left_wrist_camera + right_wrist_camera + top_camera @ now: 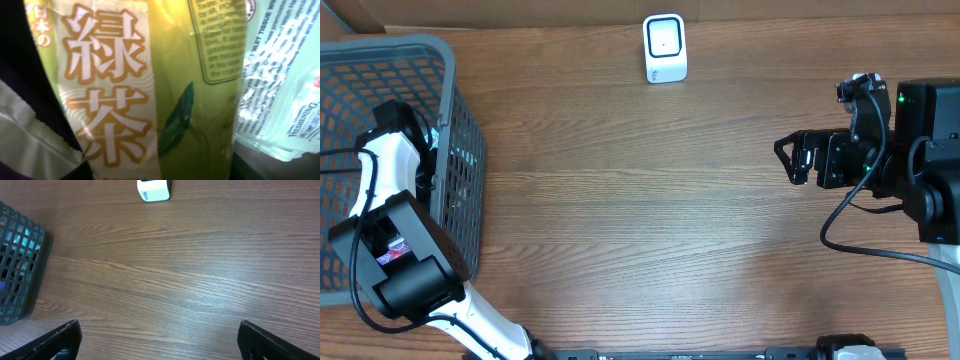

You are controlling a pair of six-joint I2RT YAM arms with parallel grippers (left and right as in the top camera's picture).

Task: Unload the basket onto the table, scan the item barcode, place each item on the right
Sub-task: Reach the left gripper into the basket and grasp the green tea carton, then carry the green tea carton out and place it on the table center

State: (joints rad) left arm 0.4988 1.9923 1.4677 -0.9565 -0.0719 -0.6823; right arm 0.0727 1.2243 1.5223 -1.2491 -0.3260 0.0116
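Locate green tea packet [150,90] inside basket [455,120], just beside tissue pack [285,85]. Treat left gripper [392,250] as partly open and still closing, though fingers hidden. Clamp packet alone, lift clear of mesh, present barcode squarely to white scanner [665,47] at far table edge. Leave right gripper [786,160] as found: spread wide, empty.

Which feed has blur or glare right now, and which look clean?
Left wrist: the green tea packet fills the frame, soft-focused, with glare on the tissue wrapper. Overhead: sharp, evenly lit, scanner crisp. Right wrist: clear, mild sheen on the wood.
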